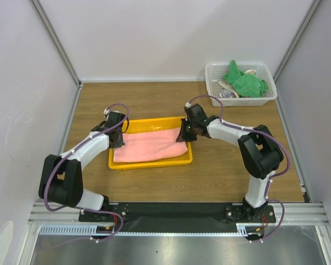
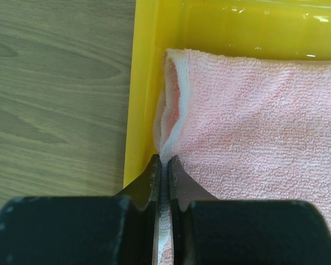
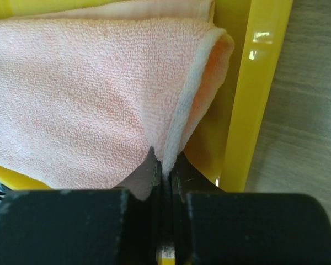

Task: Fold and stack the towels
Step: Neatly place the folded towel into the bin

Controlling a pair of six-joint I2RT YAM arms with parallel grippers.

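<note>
The left hand (image 2: 164,163) and right hand (image 3: 163,163) pinch looped ends of the pink towel (image 1: 149,146).

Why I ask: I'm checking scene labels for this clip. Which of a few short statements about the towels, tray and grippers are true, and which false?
1. The pink towel lies in the yellow tray. True.
2. The left gripper hangs open above the table. False: it is shut on the pink towel's left end.
3. The right gripper is shut on the pink towel. True.
4. The green towels are stacked folded in the tray. False: they lie crumpled in the white basket.
</note>
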